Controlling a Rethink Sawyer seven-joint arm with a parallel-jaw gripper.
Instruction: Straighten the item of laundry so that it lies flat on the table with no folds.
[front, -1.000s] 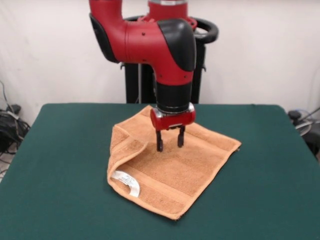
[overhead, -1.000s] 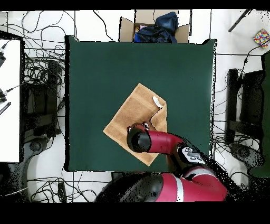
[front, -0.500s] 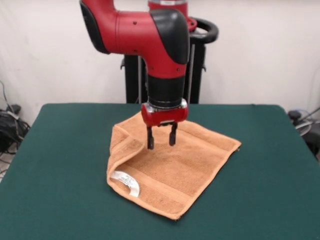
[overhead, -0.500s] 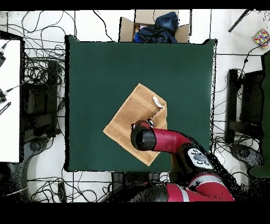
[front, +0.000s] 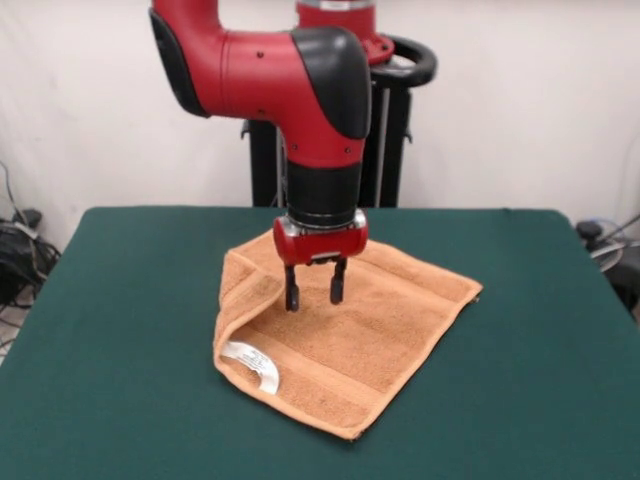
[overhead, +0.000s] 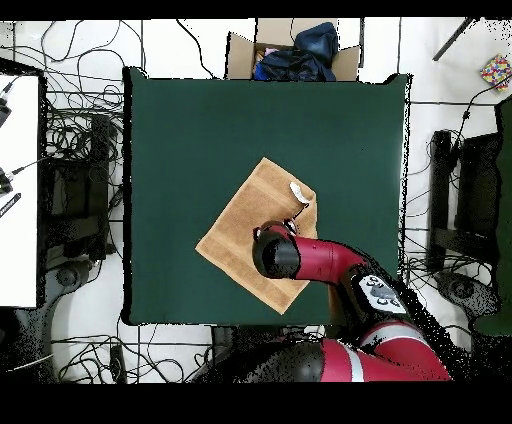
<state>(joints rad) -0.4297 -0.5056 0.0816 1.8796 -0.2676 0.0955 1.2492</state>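
Note:
The orange-tan towel (front: 360, 340) lies on the green table (front: 120, 380), turned like a diamond. Its left edge is folded over onto itself, and a white tag (front: 252, 364) shows on that fold near the front. My gripper (front: 311, 291) hangs open just above the towel, beside the inner edge of the fold, with nothing between its fingers. In the overhead view the towel (overhead: 240, 225) shows left of the arm, the tag (overhead: 298, 190) at its upper right corner, and the arm hides the gripper.
A cardboard box (overhead: 290, 52) with dark clothes sits past the table's far edge in the overhead view. Cables lie on the floor around the table. Green tabletop surrounds the towel on all sides.
The gripper has moved left in the front view, from the towel's middle toward the folded left edge. It stays open. The towel has not moved.

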